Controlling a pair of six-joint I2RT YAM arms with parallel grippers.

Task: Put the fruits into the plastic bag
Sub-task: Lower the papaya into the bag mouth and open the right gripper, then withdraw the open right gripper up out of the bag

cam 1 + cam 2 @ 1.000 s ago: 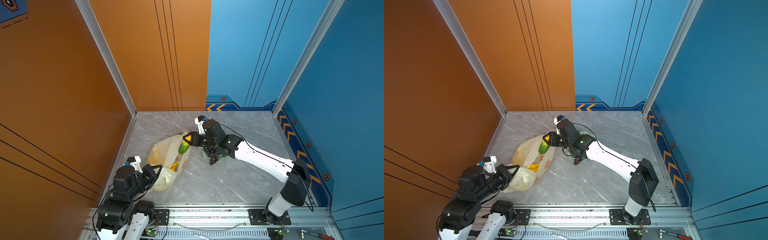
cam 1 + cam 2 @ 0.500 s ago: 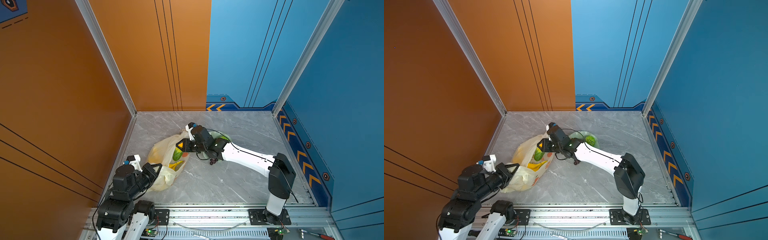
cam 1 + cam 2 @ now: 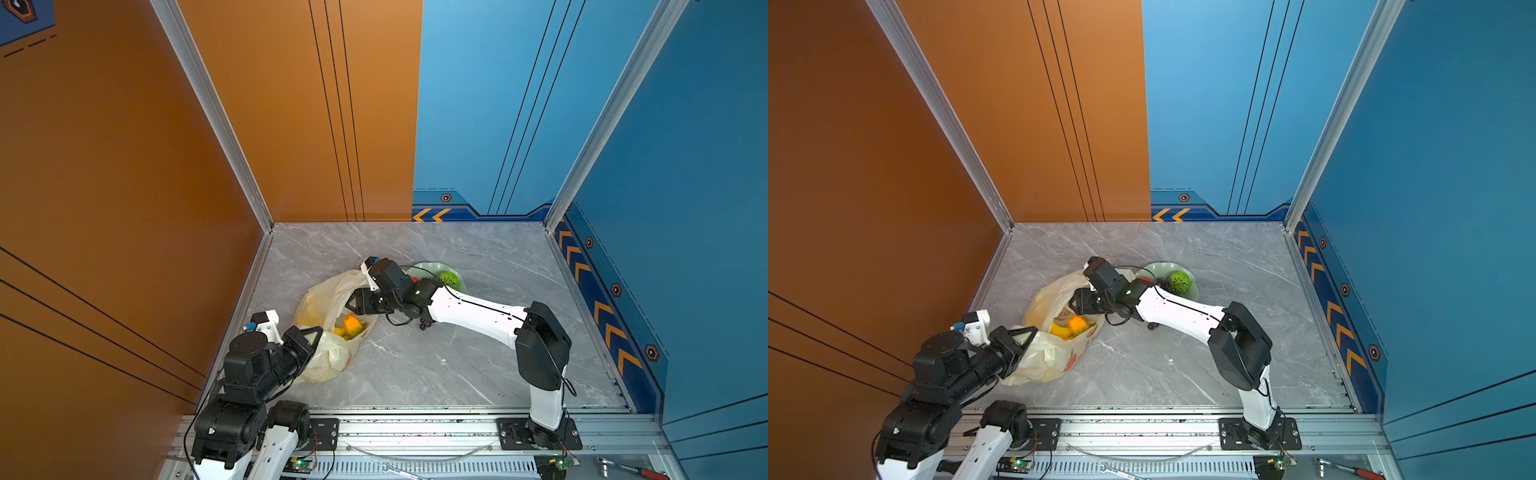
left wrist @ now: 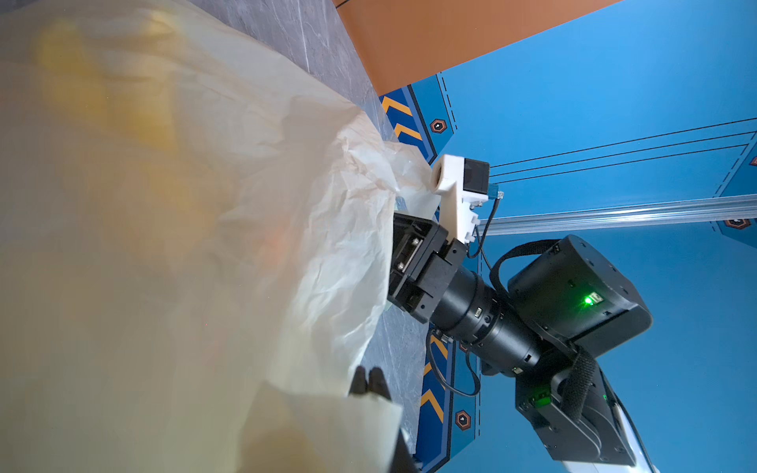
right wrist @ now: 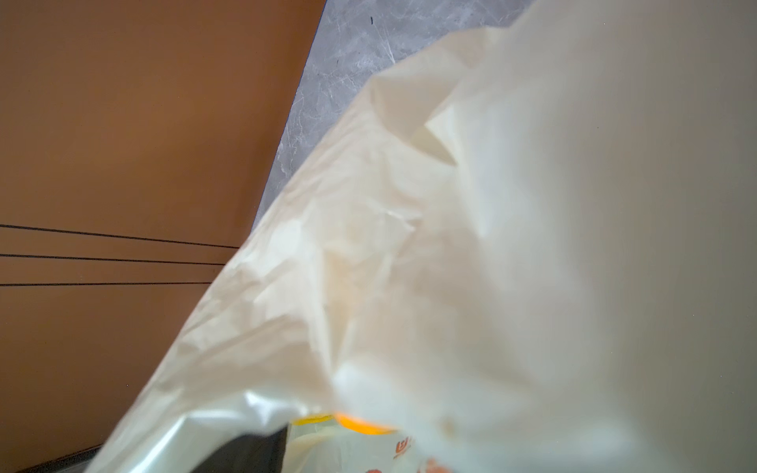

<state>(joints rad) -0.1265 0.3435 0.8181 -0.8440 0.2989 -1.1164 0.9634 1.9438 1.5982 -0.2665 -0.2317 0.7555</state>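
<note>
The cream plastic bag lies at the left of the floor with its mouth held up. My left gripper is shut on the bag's near edge. An orange fruit and a yellow banana bunch lie inside. My right gripper sits in the bag's mouth, its fingers apart with no fruit showing between them. The bag fills the right wrist view and hides the jaws. A green patterned ball rests in the dish. Dark grapes show under the right arm.
The pale green dish stands behind the right arm, a red fruit at its rim. Orange and blue walls close in three sides. A red-handled ratchet lies on the front rail.
My right gripper has lowered the green-yellow oblong fruit into the bag's mouth, and the fruit no longer shows between its fingers. The left arm has not moved.
</note>
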